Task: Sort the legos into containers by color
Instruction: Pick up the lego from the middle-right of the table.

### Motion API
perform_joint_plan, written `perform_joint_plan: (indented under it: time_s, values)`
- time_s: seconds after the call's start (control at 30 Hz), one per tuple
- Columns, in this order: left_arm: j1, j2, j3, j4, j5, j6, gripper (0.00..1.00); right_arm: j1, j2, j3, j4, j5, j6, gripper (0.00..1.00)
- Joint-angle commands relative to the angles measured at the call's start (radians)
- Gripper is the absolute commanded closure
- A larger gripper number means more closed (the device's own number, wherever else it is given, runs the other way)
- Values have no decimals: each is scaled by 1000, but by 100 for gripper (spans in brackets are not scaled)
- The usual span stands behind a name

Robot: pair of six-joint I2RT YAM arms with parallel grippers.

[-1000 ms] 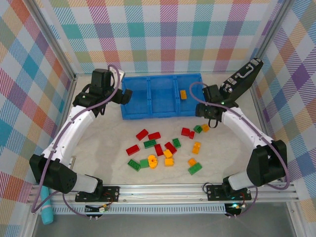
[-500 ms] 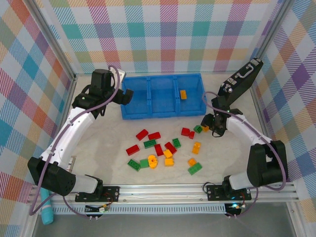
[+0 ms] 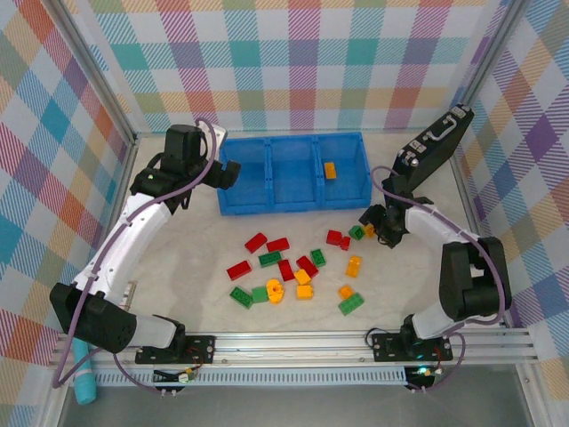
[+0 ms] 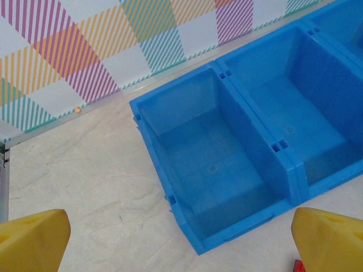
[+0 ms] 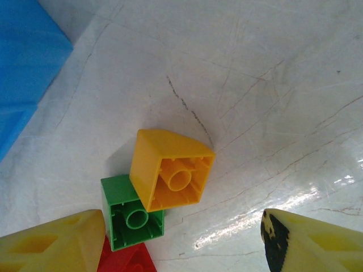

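Observation:
The blue bin [image 3: 268, 210] stands at the back of the table with three compartments. One orange lego [image 3: 330, 170] lies in its right compartment; the left compartment [image 4: 212, 170] holds nothing. Several red, green and orange legos [image 3: 293, 267] are scattered on the table in front of the bin. My right gripper [image 3: 378, 224] is open and low over an overturned orange lego [image 5: 170, 170], which touches a green lego [image 5: 133, 212] beside a red lego [image 5: 122, 260]. My left gripper [image 3: 229, 173] hovers open at the bin's left end, its yellow fingers [image 4: 31, 241] wide apart.
A black hard case with silver latches [image 3: 436, 142] leans at the back right, close behind my right arm. Plaid walls close in three sides. An aluminium rail [image 3: 293, 342] runs along the front edge. A teal object [image 3: 84, 387] lies outside at the front left.
My right gripper has moved from the bin's right end forward and down to the orange and green legos on the table. The left arm has stayed still.

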Motion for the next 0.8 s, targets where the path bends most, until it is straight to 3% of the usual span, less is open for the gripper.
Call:
perform_joint_plan:
  time_s: [0.0, 0.77]
  values:
    - [-9, 2, 1, -13, -20, 15, 0, -11, 36, 11, 16, -15, 46, 27]
    - [-9, 9, -19, -2, -53, 38, 0, -29, 199, 102, 9, -3, 43, 33]
